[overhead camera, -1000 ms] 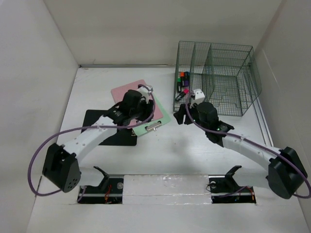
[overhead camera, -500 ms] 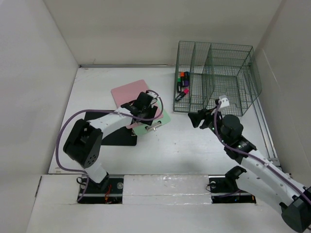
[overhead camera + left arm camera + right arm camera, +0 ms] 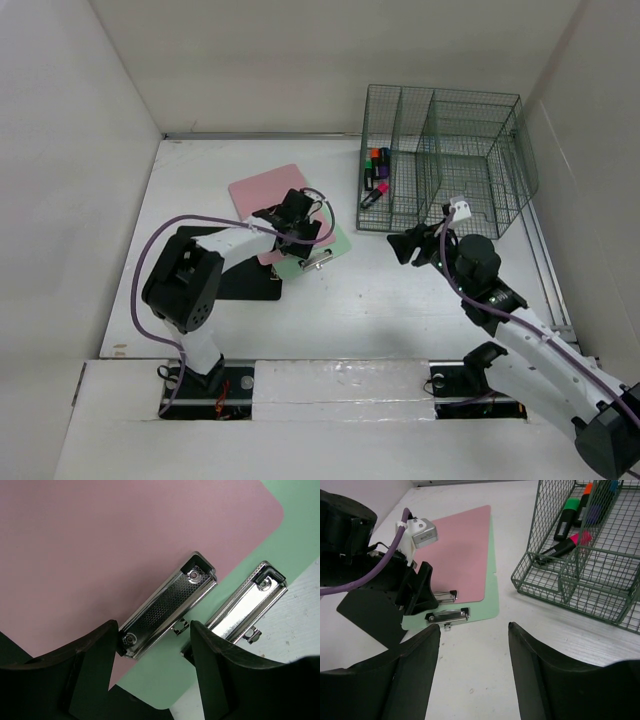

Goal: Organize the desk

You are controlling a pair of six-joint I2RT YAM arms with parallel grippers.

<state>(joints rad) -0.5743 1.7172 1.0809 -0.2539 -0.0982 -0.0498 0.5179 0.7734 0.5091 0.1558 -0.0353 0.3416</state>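
Well, left end effector [image 3: 154,631] gapes empty over pink clipboard [image 3: 100,540] edge; right end effector [image 3: 474,630] gapes empty above desk [image 3: 480,685].

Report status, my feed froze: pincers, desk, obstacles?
Left pincer open over clip of pink clipboard. Right pincer open, empty. Desk: pink lies on green clipboard, unfiled. Nothing blocking.

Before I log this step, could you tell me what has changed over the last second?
The right tool rose a little and shifted right beside the green wire organizer, open and empty. The left arm folded inward while the left tool stayed over the pink clipboard's clip. The green clipboard and markers stayed put.
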